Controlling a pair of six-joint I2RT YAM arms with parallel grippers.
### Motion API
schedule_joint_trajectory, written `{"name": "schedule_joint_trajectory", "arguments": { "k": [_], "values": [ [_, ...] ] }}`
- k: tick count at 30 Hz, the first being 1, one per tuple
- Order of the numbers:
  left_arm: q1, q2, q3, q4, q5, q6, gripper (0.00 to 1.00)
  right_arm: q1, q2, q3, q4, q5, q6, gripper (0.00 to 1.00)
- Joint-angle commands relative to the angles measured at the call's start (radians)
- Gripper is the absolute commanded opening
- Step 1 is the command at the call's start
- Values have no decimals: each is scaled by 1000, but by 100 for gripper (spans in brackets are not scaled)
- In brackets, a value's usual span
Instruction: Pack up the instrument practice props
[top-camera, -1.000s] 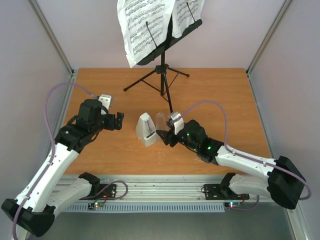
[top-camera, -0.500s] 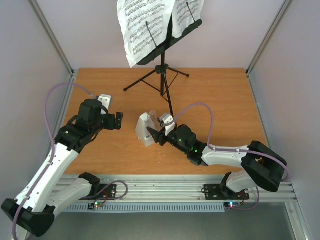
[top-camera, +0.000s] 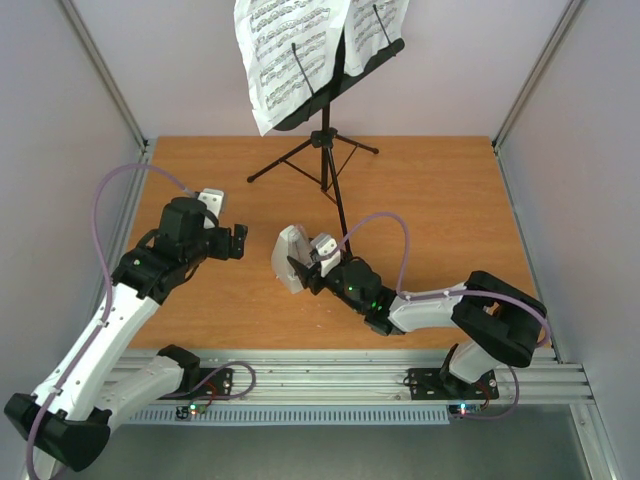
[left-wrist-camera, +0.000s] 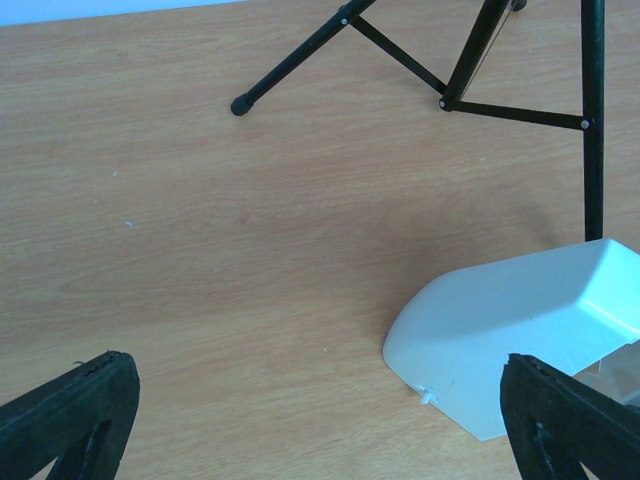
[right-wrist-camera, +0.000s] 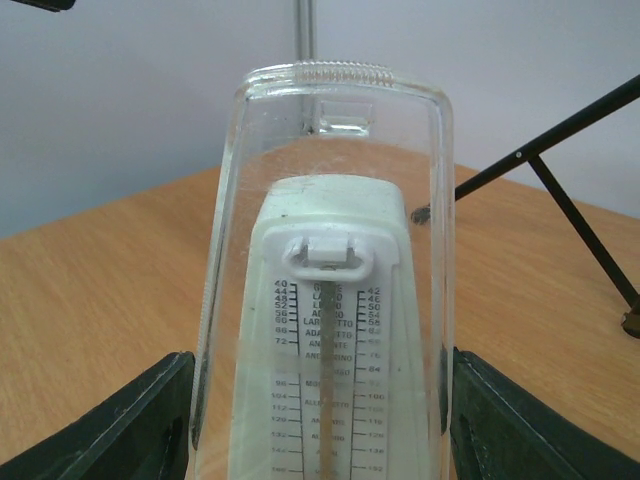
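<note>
Cover (right-wrist-camera: 325, 100) nearer metronome (top-camera: 285, 250), wooden table (top-camera: 440, 190), pale walls (top-camera: 180, 70)

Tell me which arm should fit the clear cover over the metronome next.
Right. The right gripper grips the clear cover, lined up just in front of the metronome and its scale. The left gripper hangs open and empty on the metronome's other side.

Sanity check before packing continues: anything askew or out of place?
The sheet-music pages sit crooked on the music stand, one page hanging past the desk's lower edge. The right gripper holds the clear cover in line with the metronome; nothing odd there.
</note>
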Motion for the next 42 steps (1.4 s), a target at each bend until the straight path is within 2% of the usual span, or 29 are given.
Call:
{"name": "schedule_joint_trajectory", "arguments": {
  "k": [1,21,42],
  "values": [
    [4,2,-8,37,8,19,99,13,29,-4,110,59,-15,59],
    [5,11,-6,37,19,17,99,50,145,-4,219,137,-44,59],
    [4,15,-5,38,18,17,99,50,208,-7,293,144,-55,59]
  ]
}}
